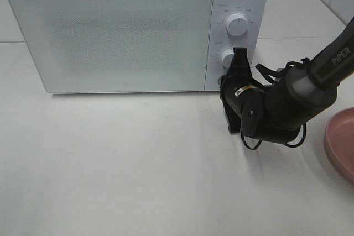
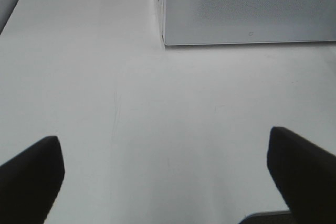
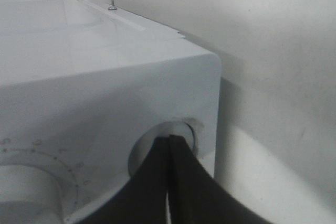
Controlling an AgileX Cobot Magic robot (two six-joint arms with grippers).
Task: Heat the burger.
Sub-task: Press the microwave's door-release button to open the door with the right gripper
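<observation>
The burger is out of view. The white microwave [image 1: 127, 37] stands at the back of the table with its door closed. My right gripper [image 1: 239, 53] is shut, its jaws pressed together with nothing between them. Its tip rests against the lower knob [image 1: 227, 57] on the control panel, below the upper knob [image 1: 238, 24]. In the right wrist view the shut fingertips [image 3: 169, 142] meet the round knob [image 3: 176, 129] near the microwave's corner. My left gripper [image 2: 168, 177] hangs open over bare table, with the microwave's front [image 2: 247, 9] ahead of it.
A pink plate [image 1: 340, 139] lies at the right edge of the table, beside the right arm. The white tabletop [image 1: 110, 164] stretches in front of the microwave. A tiled wall stands behind, at the top right.
</observation>
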